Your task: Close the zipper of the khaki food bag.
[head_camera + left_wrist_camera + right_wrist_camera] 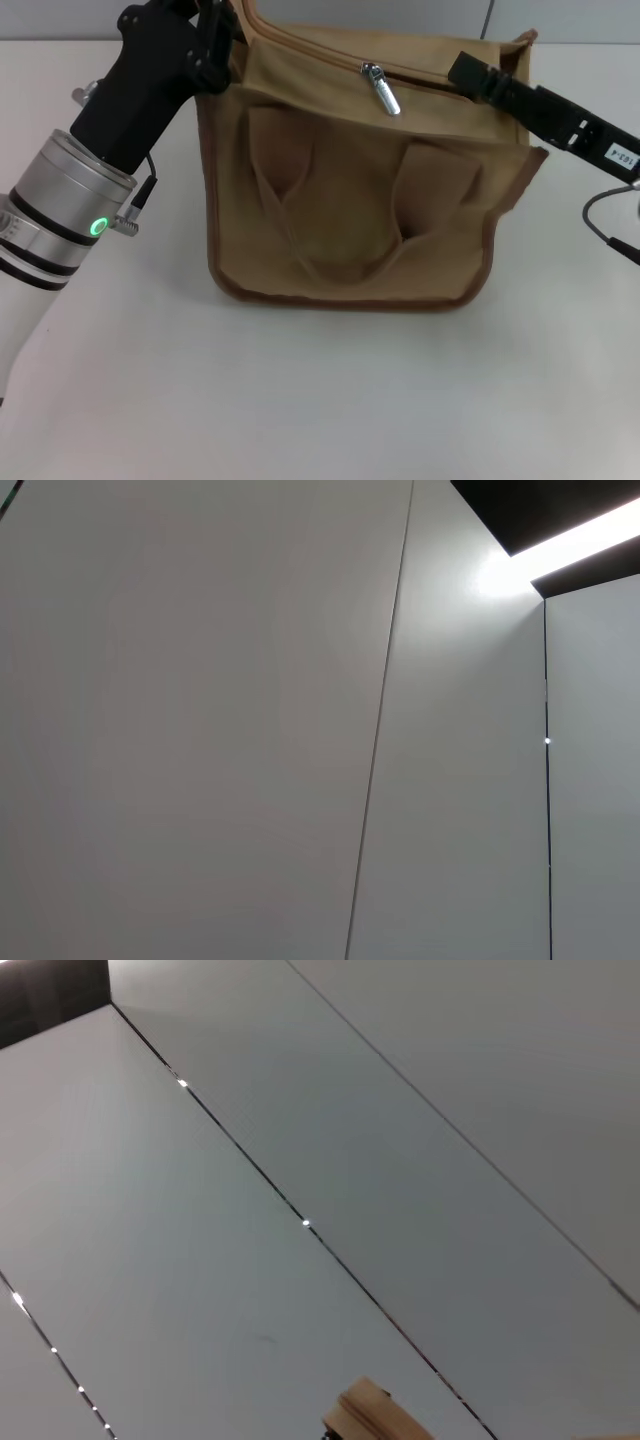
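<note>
Left claw [215,45] is up at the bag's far left corner, pressed against the fabric there, and whether its fingers are clamped on the cloth or spread, I cannot tell; the black housing hides them. Over on the other side, the right claw [462,70] reaches in at the bag's top right, its tip touching the top panel beside the zipper line, and again I cannot tell whether it pinches anything.

Between the two sits the zipper [400,78], and there's the silver pull tab [381,88], lying roughly midway along the track, flopped down toward the front. To the right of the tab a dark gap shows, so that stretch looks unzipped; to the left the tape appears shut, though the left arm hides much of it.

The khaki food bag [350,200] rests on the white counter [320,400], handles slumped flat against its front face.

My read: about half done. The tab has to travel on toward the right end, and neither claw is on it.
</note>
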Motion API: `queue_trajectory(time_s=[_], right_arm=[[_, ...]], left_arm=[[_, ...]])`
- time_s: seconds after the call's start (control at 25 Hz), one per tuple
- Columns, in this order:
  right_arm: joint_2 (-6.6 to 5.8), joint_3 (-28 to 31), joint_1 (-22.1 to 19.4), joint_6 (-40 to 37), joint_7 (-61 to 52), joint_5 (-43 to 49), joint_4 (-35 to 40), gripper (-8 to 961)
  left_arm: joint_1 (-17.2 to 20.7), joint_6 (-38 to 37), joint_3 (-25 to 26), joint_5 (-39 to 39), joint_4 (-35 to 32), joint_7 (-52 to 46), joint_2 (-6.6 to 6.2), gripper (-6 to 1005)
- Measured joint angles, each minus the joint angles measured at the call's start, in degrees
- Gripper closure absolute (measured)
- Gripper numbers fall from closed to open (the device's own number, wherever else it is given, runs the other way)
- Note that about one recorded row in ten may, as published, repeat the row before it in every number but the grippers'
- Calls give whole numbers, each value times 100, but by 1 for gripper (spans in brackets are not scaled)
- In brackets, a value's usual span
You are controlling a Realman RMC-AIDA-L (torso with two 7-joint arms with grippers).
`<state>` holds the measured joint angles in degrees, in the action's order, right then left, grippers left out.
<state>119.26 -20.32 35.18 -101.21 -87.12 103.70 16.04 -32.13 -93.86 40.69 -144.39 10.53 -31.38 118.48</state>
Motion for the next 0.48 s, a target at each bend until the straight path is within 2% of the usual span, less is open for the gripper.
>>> queue_trajectory(time_s=[0.2, 0.48], right_arm=[[2, -341, 173, 64, -118, 24, -49, 432], [4, -383, 195, 286, -283, -13, -14, 431]], left_arm=[[-11, 2, 0, -2, 27, 0, 0, 929], [-28, 11, 0, -3, 44, 22, -10, 928]])
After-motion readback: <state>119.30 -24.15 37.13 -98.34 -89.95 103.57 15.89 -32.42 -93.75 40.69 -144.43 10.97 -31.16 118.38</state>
